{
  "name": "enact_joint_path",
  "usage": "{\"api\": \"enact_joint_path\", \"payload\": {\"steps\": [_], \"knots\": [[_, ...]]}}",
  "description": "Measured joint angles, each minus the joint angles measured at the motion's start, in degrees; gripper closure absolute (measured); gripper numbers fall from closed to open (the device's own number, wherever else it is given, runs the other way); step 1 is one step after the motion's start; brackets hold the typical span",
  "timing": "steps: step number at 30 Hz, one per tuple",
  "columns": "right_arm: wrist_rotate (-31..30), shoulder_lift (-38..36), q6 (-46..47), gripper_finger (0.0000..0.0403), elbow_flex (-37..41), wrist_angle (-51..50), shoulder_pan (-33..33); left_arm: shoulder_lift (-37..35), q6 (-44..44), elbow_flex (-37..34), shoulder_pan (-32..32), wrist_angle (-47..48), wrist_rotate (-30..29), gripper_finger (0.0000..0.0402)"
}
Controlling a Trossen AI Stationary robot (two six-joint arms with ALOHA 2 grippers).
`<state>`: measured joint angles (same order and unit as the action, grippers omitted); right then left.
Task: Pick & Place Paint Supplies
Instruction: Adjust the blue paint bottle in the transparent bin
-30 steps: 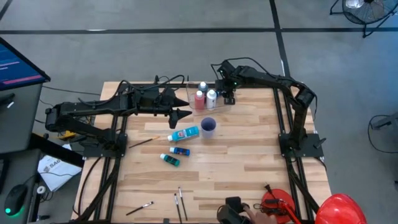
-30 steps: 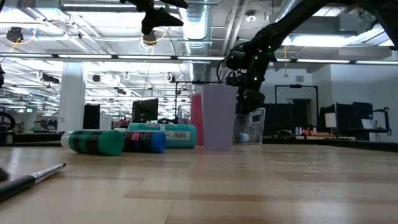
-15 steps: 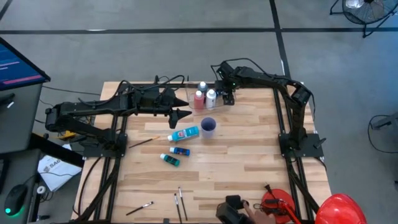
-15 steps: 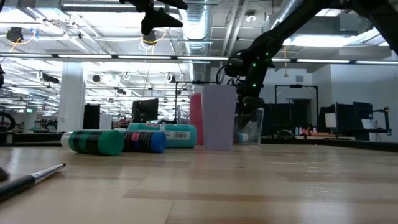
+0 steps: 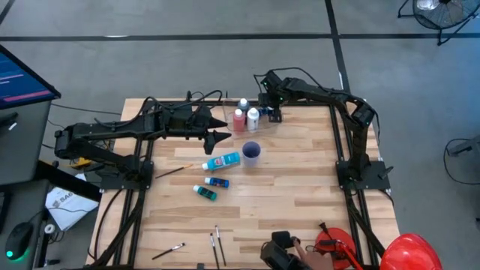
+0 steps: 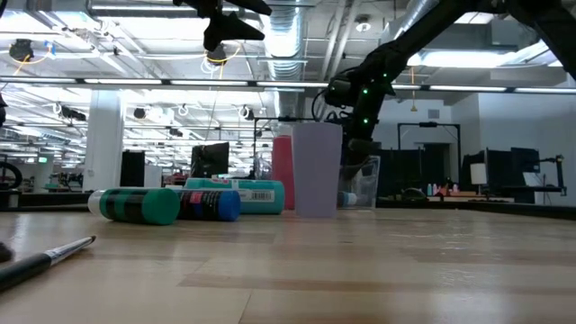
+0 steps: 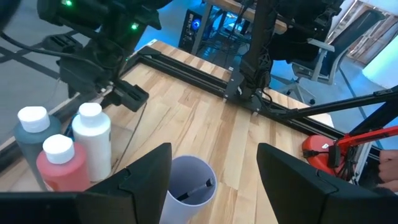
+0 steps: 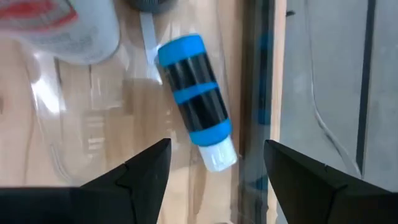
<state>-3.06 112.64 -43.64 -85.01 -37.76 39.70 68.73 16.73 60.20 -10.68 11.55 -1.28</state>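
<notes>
Your right gripper (image 5: pixel 266 97) hangs over the clear tub (image 5: pixel 225 112) at the table's far edge, jaws apart and empty above a blue-banded black tube (image 8: pixel 196 101) lying inside. Red (image 5: pixel 239 121), white (image 5: pixel 253 118) and grey (image 7: pixel 32 127) bottles stand there too. Your left gripper (image 5: pixel 225 136), jaws apart, waits near the purple cup (image 5: pixel 251 152); three tubes (image 5: pixel 222 161) lie nearer.

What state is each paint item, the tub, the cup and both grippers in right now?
Left gripper: open, empty, near the cup.
Right gripper: open, empty, over the tub.
Blue tube: lying in the tub.
Red bottle: upright, capped.
White bottle: upright, capped.
Clear tub: upright, open-topped.
Cup: upright.
Light blue bottle: lying on table.
</notes>
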Motion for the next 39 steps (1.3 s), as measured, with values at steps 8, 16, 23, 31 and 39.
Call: {"api": "enact_joint_path", "payload": {"steps": [8, 16, 23, 31, 39], "knots": [[0.1, 0.0, -1.4, 0.0154, 0.0, -0.7, -1.5, 0.0, 0.0, 0.0, -1.1, 0.0, -0.9, 0.0172], [0.0, -0.1, -0.4, 0.0154, 0.0, -0.8, -2.8, 0.0, 0.0, 0.0, -1.9, 0.0, -0.9, 0.0172], [0.0, -0.1, 3.2, 0.0154, 0.0, -2.3, -3.7, 0.0, 0.0, 0.0, -1.9, 0.0, -0.7, 0.0172], [0.0, -0.1, 4.5, 0.0154, 0.0, -4.5, -5.5, 0.0, -0.3, 0.0, -1.8, 0.0, 0.7, 0.0172], [0.0, -0.1, 3.7, 0.0154, 0.0, -2.2, -5.8, 0.0, -1.6, 0.0, -1.8, 0.0, 0.7, 0.0172]]}}
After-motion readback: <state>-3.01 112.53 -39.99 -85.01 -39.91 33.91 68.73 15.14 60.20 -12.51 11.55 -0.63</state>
